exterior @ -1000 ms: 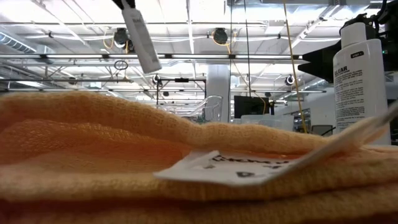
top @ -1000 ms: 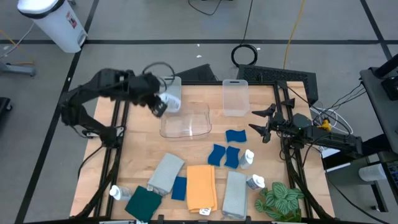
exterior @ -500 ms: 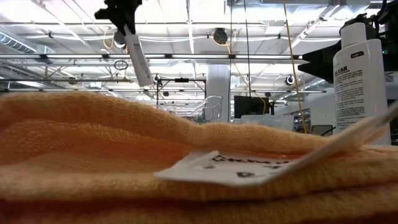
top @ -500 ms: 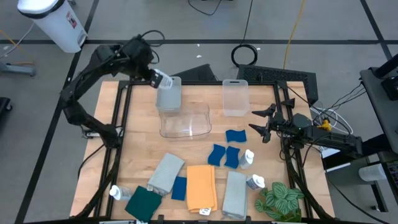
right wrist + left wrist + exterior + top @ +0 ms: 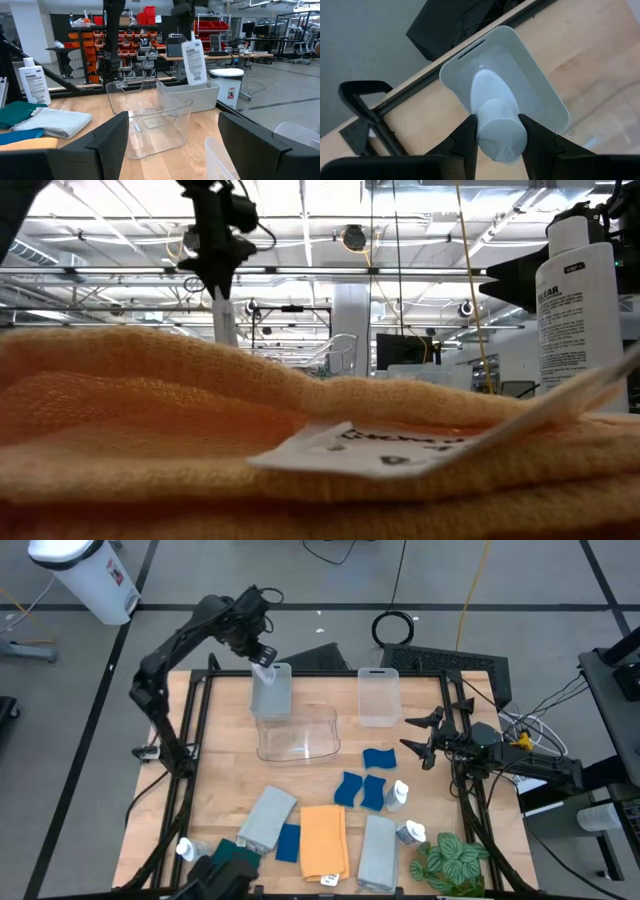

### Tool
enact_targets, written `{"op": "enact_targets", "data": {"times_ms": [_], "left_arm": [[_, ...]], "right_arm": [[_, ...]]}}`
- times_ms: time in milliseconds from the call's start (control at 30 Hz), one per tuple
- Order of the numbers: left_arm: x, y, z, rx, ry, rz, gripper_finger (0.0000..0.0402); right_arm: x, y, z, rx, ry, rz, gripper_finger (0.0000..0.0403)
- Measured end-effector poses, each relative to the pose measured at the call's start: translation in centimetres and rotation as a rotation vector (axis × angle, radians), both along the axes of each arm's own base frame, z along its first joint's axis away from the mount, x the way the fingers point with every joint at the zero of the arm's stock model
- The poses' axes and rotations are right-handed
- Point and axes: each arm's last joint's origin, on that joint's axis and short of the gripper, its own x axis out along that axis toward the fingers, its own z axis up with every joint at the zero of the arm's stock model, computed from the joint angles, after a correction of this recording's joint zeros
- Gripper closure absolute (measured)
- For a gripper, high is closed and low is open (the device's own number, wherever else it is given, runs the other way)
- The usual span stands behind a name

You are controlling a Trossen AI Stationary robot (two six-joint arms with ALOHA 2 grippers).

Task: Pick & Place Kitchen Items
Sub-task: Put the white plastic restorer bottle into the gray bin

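A small white bottle, pinched by the left pincer, has been swung above the grey bin at the bench's far edge, so release seems imminent; the right pincer waits spread.

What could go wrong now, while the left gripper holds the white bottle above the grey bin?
The left gripper holds the white bottle only near one end, so it might slip or swing. The grey bin is narrow, so the bottle might hit its rim or land tilted against the clear bin beside it.

Left gripper clamped, pointing down — right gripper apparently open, idle.
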Motion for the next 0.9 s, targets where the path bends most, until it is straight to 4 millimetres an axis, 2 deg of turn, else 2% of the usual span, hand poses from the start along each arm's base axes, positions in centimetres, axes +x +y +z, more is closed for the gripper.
{"op": "enact_targets", "data": {"times_ms": [200,433,900], "left_arm": [[1.5,2.1,-2.2,0.011,0.002,0.036,0.0285],[3.2,2.3,-4.0,-0.006,0.030,0.036,0.0285],[5.1,0.8,-3.9,0.017,-0.001,0.012,0.0285]], "right_arm": [[0.0,0.0,0.0,0.000,0.000,0.000,0.0124],[0.0,0.0,0.0,0.000,0.001,0.000,0.0124],[0.0,0.0,0.0,0.000,0.000,0.000,0.0124]]}}
